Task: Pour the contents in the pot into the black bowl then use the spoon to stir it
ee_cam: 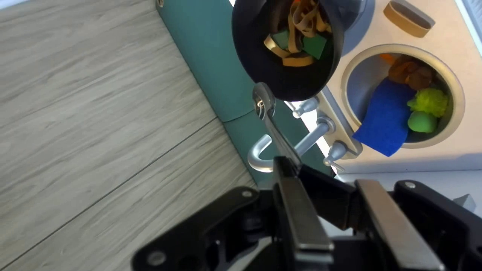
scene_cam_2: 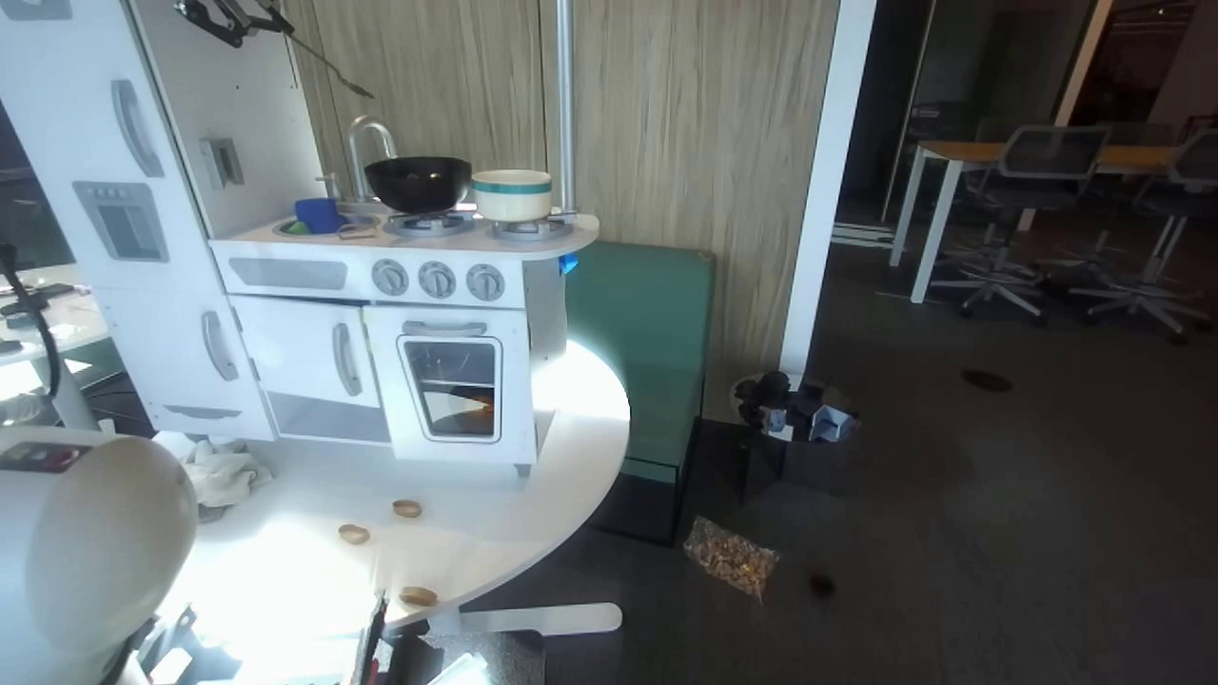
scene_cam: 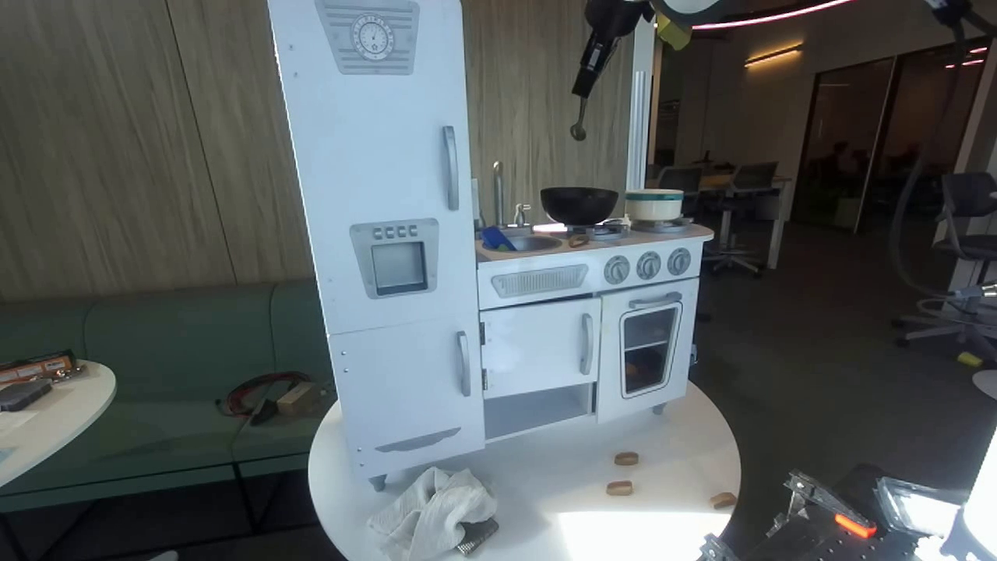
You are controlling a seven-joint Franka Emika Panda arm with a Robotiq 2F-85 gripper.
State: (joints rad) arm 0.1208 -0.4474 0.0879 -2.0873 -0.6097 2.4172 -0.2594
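Two operations make up this task; the second, stirring, is judged to be in hand. Jaws of the gripper [scene_cam: 580,89] are clamped on the handle of the spoon [ee_cam: 278,133], which hangs well above the counter [ee_cam: 444,37], apart from the black bowl [scene_cam: 579,205]. The black bowl stands at the left burner [scene_cam_2: 428,225], the pot [scene_cam: 654,207] on the right burner [scene_cam_2: 533,229]. Tan strips [ee_cam: 293,37] and green pieces [ee_cam: 314,46] lie in the black bowl, so pouring appears complete, though the pot's interior is hidden. Next: centre the spoon over the black bowl, lower it inside the rim, then circle gently; side load could tip the bowl.

Surface: the play kitchen [scene_cam: 537,343] stands on a round white table [scene_cam: 561,467]; three tan ovals [scene_cam: 626,458] lie in front of it, right of a crumpled cloth [scene_cam: 436,510]. Room: wood-panelled wall [scene_cam: 109,140] and green bench [scene_cam: 179,343] on the far side, office chairs [scene_cam_2: 1051,162] at far right.
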